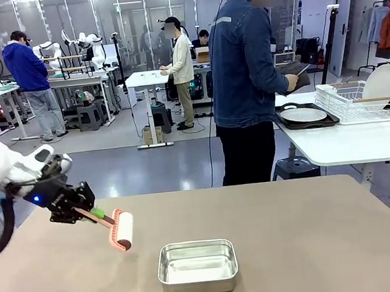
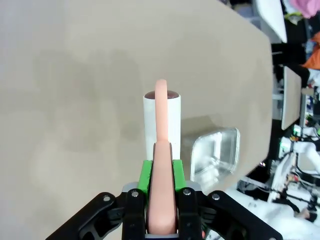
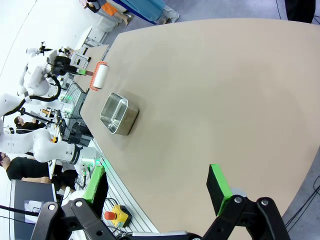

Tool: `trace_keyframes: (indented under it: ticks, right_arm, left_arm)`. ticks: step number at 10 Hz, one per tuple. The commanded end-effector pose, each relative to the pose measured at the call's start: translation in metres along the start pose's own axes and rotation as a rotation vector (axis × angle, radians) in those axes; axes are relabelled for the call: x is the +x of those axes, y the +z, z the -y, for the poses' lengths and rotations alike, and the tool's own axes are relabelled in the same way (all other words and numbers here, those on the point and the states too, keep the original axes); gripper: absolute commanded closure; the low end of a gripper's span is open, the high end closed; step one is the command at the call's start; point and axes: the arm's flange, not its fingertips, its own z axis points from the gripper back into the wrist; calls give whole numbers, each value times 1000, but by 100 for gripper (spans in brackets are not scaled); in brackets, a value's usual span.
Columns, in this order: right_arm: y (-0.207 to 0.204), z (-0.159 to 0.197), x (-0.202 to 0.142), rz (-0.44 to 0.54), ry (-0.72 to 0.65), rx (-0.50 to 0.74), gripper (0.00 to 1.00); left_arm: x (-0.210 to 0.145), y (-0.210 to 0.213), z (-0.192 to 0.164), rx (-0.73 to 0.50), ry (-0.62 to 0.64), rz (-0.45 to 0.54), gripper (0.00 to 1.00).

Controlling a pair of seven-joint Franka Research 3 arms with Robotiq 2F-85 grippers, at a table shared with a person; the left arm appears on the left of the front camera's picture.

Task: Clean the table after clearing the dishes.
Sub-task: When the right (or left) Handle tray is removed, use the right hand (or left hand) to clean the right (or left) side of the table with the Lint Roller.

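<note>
My left gripper point(image 1: 93, 212) is shut on the pink handle of a lint roller point(image 1: 123, 229), whose white roll sits low at the left part of the tan table point(image 1: 307, 232); I cannot tell whether it touches. In the left wrist view the green pads point(image 2: 145, 176) clamp the handle point(image 2: 162, 200) and the roll point(image 2: 162, 116) points away over the table point(image 2: 75, 100). My right gripper point(image 3: 157, 187) hangs open above the table point(image 3: 225, 90), nothing between its fingers. One white plate point(image 1: 304, 115) lies on a dark tray on the white side table, another point(image 1: 380, 83) stands in a rack.
A small steel pan point(image 1: 197, 266) stands near the front middle of the table, right of the roller, also seen as the pan point(image 2: 215, 152) and the pan point(image 3: 119, 114). A person point(image 1: 244, 79) stands at the far edge, turned toward the side table point(image 1: 347, 144), holding a small dark flat thing.
</note>
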Motion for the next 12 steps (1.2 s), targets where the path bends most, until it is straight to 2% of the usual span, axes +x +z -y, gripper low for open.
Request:
trace_keyframes:
  ticks: [1,3,6,10,12]
  right_arm:
    - [0,-5,-1,-6,-23,-14,0]
    - [0,-5,-1,-6,-23,-14,0]
    - [0,-5,-1,-6,-23,-14,0]
    - [0,-5,-1,-6,-23,-14,0]
    - [0,-5,-1,-6,-23,-14,0]
  left_arm:
    - [12,-42,-9,-51,-22,-34,79]
    - [14,-67,-28,-119,-36,-54,79]
    - [10,-89,-70,-129,8,-98,79]
    - [9,-61,-138,-232,-39,-153,79]
    - [10,-41,-167,-210,-80,-183,79]
